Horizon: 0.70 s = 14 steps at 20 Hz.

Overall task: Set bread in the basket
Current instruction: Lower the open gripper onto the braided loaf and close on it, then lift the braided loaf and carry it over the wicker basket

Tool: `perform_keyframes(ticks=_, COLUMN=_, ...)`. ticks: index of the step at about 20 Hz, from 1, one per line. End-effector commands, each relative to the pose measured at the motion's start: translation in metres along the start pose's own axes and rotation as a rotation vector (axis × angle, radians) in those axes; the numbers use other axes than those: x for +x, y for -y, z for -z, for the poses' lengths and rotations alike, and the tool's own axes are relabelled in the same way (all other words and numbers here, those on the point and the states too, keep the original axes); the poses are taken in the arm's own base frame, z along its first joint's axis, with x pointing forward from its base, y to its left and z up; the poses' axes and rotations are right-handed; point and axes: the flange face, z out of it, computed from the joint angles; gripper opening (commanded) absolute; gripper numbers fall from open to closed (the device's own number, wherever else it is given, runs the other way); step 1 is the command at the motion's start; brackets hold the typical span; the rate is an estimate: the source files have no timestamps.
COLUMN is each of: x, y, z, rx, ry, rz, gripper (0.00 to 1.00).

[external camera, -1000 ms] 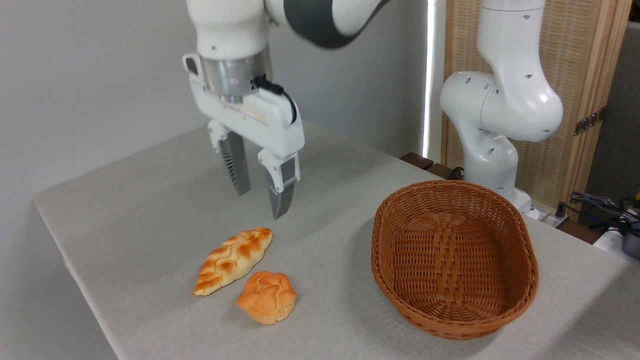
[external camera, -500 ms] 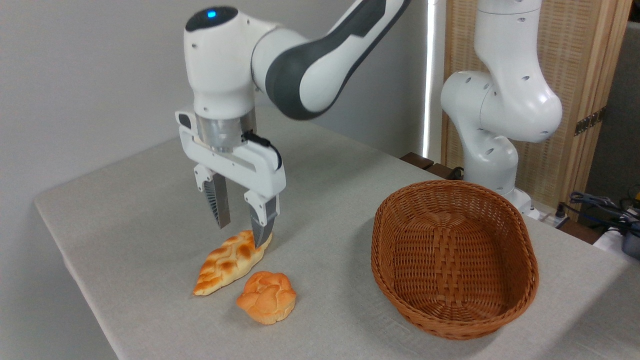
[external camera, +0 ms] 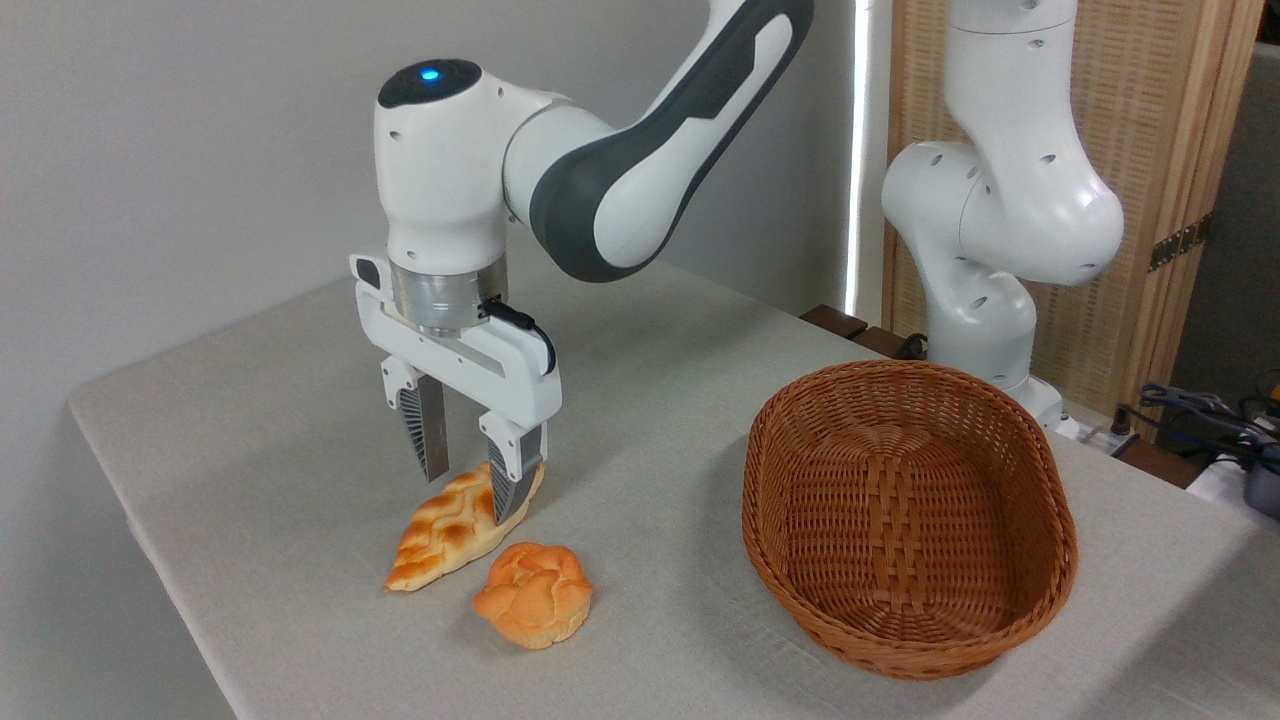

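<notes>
Jaws stand parted on the gripper point(external camera: 472, 490), pointing straight down, one finger on each side of the upper end of the bread point(external camera: 462, 522). Nearer of the two fingers point(external camera: 512, 482) crosses in front of the loaf's tip and hides part of it; the farther finger sits behind the loaf's upper left edge. Whether either pad presses the crust cannot be told — a gap shows between the fingers, and the loaf lies flat on the table point(external camera: 250, 440).

Below the jaws the bread runs away down and to the left, its braided top golden with pale seams, its lower pointed end well clear of the fingers. Just below and right of the jaws sits a bun point(external camera: 533, 593), round and knotted, close beside the loaf's middle but seemingly not touching it.

Well off to the right of the jaws stands the basket point(external camera: 1050, 520), oval brown wicker with raised sides, nothing inside it. Bread and basket are well apart, with bare tablecloth between them.

Above the jaws the white hand joins a silver flange and then the arm point(external camera: 610, 180), white with a dark grey band, a blue light glowing on top of the wrist joint. Farther right — behind the basket — rises the arm's base column point(external camera: 1000, 230), with a slatted wooden screen point(external camera: 1150, 130) behind it.
</notes>
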Motion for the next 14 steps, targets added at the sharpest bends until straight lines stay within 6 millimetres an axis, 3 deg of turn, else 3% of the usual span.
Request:
perform_keyframes(ticks=1, x=0.0, y=-0.009, z=-0.012, rx=-0.001, ry=-0.018, rz=0.001, gripper=1.0)
perform_keyframes(ticks=7, x=0.0, y=-0.008, z=-0.019, rx=-0.002, ry=-0.007, rz=-0.015, gripper=0.99)
perform_keyframes(ticks=9, x=-0.002, y=-0.008, z=-0.021, rx=0.013, ry=0.007, rz=-0.039, gripper=0.74)
perform_keyframes(ticks=14, x=-0.006, y=-0.008, z=-0.029, rx=0.004, ry=0.035, rz=-0.047, gripper=0.31)
